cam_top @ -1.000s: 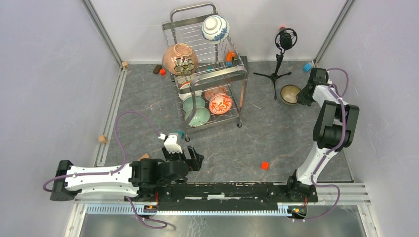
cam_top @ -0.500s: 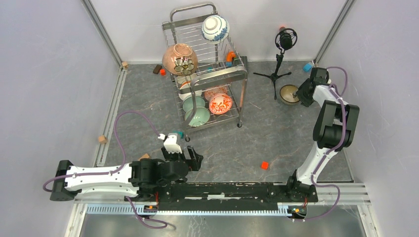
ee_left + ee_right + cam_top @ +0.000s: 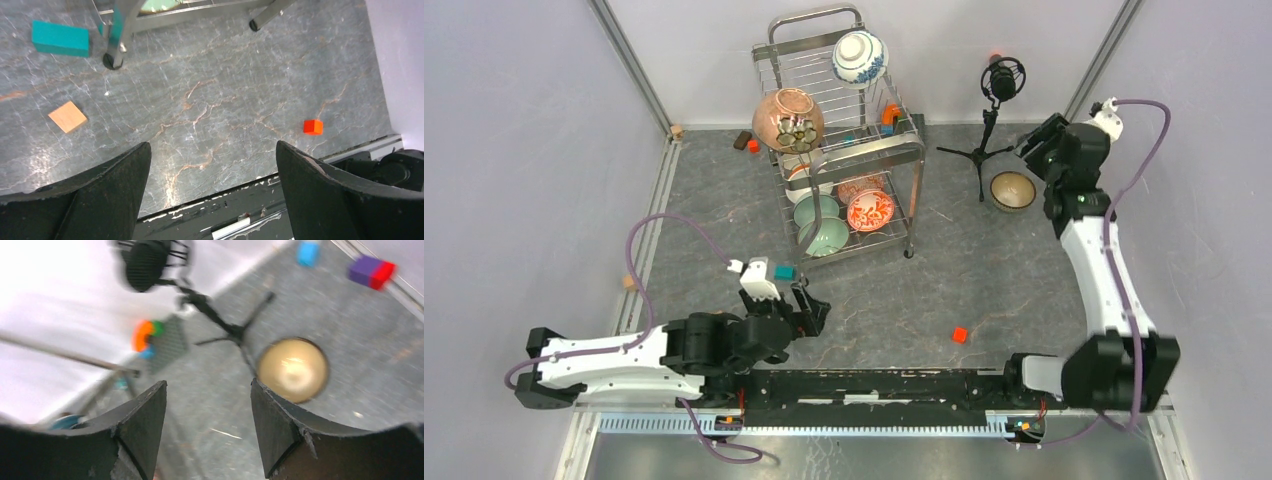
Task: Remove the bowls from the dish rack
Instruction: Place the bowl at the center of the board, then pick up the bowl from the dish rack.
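Right fingers [image 3: 140,440] parted and empty, clear of the tan bowl [image 3: 1012,190] upright on the counter [image 3: 984,290] well apart from the dish rack [image 3: 911,150], likely its unloading spot; left fingers [image 3: 100,195] wide near the rack's foot; other bowls [image 3: 788,119] propped in its tiers.

No legible text, label, brand, number or sign on anything in view

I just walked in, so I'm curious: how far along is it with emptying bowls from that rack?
Early days. One tan bowl sits on the table by the tripod. Nothing in hand: the right gripper and left gripper are both open, empty. Still in the dish rack: brown bowl, blue-and-white bowl, green bowl, floral bowl, at least.
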Action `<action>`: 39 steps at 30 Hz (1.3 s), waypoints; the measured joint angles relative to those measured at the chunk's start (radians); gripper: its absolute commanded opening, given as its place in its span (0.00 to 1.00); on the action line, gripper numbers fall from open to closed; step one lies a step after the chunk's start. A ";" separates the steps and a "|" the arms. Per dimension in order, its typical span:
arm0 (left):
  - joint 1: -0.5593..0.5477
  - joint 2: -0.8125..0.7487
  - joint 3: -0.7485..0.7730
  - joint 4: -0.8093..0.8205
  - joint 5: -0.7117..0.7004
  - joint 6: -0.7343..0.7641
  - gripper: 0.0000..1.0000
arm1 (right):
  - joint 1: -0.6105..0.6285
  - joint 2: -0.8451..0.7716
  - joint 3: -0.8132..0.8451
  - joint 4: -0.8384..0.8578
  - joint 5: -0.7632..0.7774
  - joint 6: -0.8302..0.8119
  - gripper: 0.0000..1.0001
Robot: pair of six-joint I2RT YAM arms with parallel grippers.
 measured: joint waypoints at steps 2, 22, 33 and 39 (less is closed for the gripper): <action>0.000 -0.010 0.032 -0.028 -0.018 0.005 1.00 | 0.061 -0.100 -0.040 0.059 0.024 0.017 0.66; 0.000 -0.039 0.409 0.229 -0.309 0.695 1.00 | 0.294 -1.027 -1.009 0.373 -0.255 0.053 0.70; 0.253 0.223 0.709 0.456 -0.141 1.043 1.00 | 0.346 -1.136 -1.165 0.496 -0.443 0.033 0.69; 0.593 0.338 0.854 0.388 0.154 0.896 1.00 | 0.348 -1.090 -1.165 0.532 -0.494 0.002 0.69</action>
